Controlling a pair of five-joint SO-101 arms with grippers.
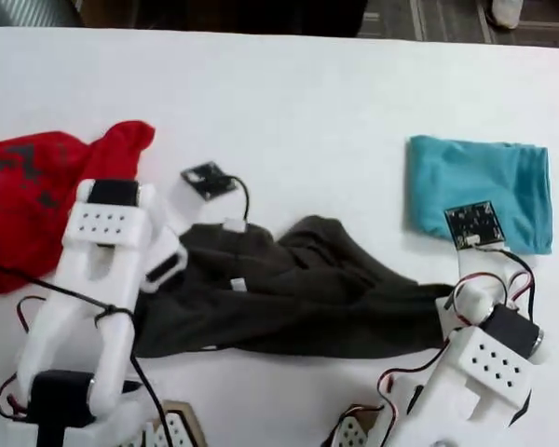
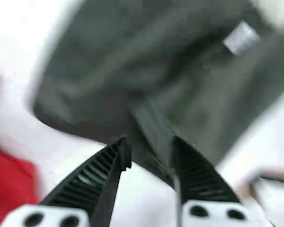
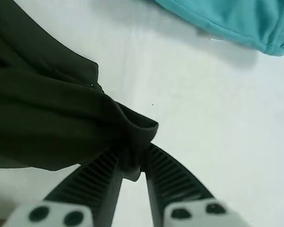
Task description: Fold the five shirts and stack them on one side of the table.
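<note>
A dark shirt (image 1: 289,293) lies stretched and crumpled across the middle of the table between the two arms. My left gripper (image 2: 149,156) is open and empty over the dark shirt (image 2: 151,94) at its left end, near a white label (image 2: 240,38). My right gripper (image 3: 131,163) is shut on a bunched corner of the dark shirt (image 3: 47,118) at its right end. A folded teal shirt (image 1: 480,191) rests at the right side, its edge (image 3: 227,19) close beyond the right gripper. A crumpled red shirt (image 1: 37,196) lies at the left.
The white table (image 1: 307,102) has bare surface along the back and centre. The left arm (image 1: 93,289) stands over the red shirt's edge, the right arm (image 1: 475,363) at the front right. Cables trail from both arms near the front edge.
</note>
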